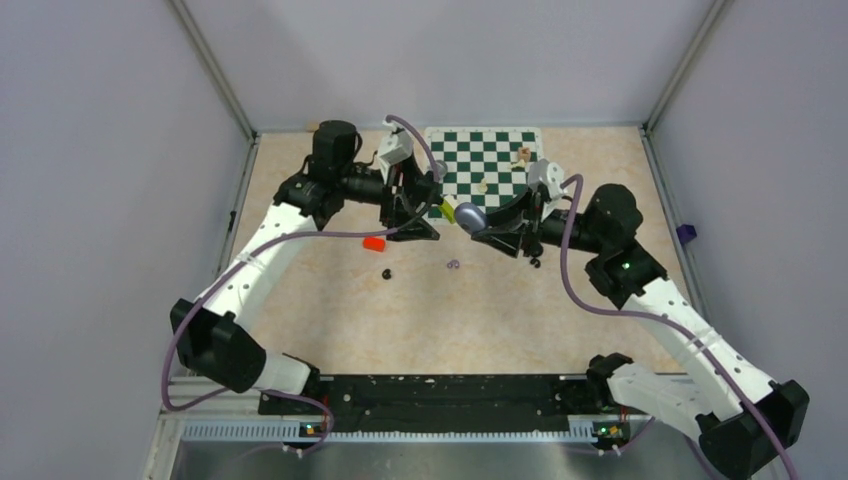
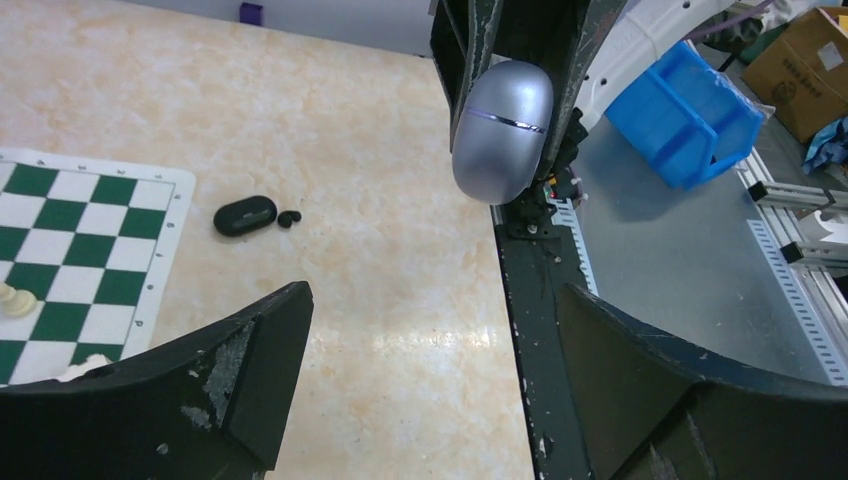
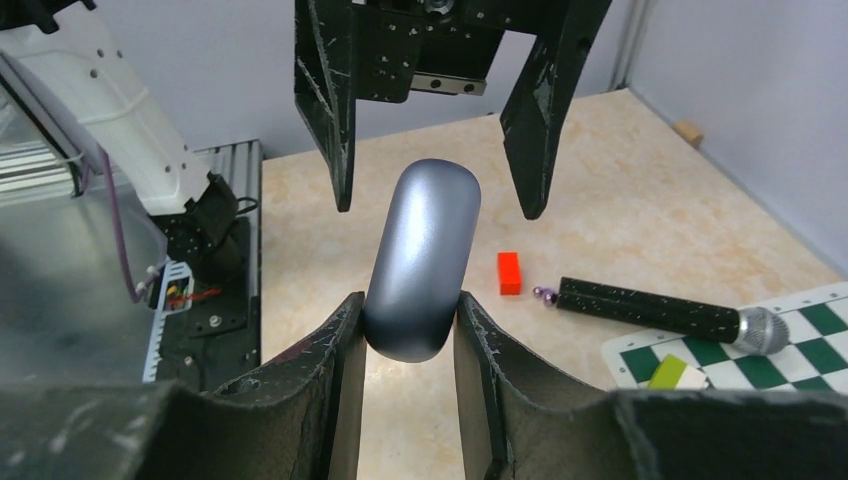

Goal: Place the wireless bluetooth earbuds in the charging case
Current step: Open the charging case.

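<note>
Pinching the case (image 3: pixel 420 260) by one rounded end, the right hand (image 3: pixel 408 320) is closed on it and the shell is held up off the bench (image 1: pixel 330 300), its free end pointed at the left hand (image 2: pixel 435 300), which is spread wide and holds nothing. The case is shut — a thin seam is seen running round it in the left wrist view. The buds are all down on the bench, none in the case: a black bud (image 1: pixel 386 273) and a purple piece (image 1: pixel 453 265) lie near each other in front of the hands, and a second black bud (image 2: pixel 245 215) lies near the chessboard (image 2: pixel 70 240). The case can be judged hard, smooth and light; on such a rounded, glossy shell a grip is likely to slide, so it is best taken across its flatter faces, clear of the seam, with the lid half left for the other hand. The buds are to be reckoned very light, slick and apt to roll — each should be nipped squarely across its body with the very tips of the hand
</note>
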{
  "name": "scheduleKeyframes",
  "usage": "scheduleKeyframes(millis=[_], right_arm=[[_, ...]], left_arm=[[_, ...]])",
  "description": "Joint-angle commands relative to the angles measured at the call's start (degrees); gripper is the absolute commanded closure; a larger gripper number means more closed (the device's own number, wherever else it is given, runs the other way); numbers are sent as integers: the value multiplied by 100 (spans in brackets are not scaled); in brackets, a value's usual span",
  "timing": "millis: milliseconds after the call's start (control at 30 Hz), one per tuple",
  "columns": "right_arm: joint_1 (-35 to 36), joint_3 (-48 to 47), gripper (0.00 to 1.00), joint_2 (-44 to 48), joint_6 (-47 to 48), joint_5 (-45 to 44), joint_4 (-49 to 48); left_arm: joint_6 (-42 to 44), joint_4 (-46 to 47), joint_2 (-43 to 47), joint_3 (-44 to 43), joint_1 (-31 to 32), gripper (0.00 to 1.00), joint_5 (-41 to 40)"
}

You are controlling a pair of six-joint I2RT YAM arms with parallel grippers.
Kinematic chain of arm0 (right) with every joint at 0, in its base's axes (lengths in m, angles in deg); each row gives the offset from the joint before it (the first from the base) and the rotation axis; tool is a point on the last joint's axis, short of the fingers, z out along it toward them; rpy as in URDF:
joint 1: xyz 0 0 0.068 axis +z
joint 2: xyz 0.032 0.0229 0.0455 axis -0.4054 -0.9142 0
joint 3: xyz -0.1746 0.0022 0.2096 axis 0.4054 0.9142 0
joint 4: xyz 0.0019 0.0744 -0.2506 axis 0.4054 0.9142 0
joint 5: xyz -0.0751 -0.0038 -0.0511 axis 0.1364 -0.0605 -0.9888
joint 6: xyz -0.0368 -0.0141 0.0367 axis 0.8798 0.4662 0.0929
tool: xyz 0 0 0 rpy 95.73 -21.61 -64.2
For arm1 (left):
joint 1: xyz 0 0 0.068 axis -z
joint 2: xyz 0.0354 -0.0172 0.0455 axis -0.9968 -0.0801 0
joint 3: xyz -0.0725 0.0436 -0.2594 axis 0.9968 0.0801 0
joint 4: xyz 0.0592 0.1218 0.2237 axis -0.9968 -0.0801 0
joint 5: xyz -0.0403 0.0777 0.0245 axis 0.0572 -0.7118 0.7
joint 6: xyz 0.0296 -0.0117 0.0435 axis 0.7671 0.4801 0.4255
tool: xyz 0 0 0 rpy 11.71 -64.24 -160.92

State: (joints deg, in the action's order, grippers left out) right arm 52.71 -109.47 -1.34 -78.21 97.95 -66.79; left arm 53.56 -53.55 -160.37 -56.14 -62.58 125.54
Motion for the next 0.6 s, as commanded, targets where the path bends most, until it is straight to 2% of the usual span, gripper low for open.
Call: scheduleKeyframes(millis=[0,133,300,567], right_arm=[[-42,195,86,-85,-177,408,-656],[-45,367,86,-160,-331,467,-920],[-47,451,86,-299,-414,471,-1088],[-50,636,85,-328,-409,453,-1256]], left_arm=[[242,212,207,352,54,3,-97],[166,317,252,497,215,6,-137],[-317,782,265,653,308,11,-39],[-358,904,312,867,456,19,-3]])
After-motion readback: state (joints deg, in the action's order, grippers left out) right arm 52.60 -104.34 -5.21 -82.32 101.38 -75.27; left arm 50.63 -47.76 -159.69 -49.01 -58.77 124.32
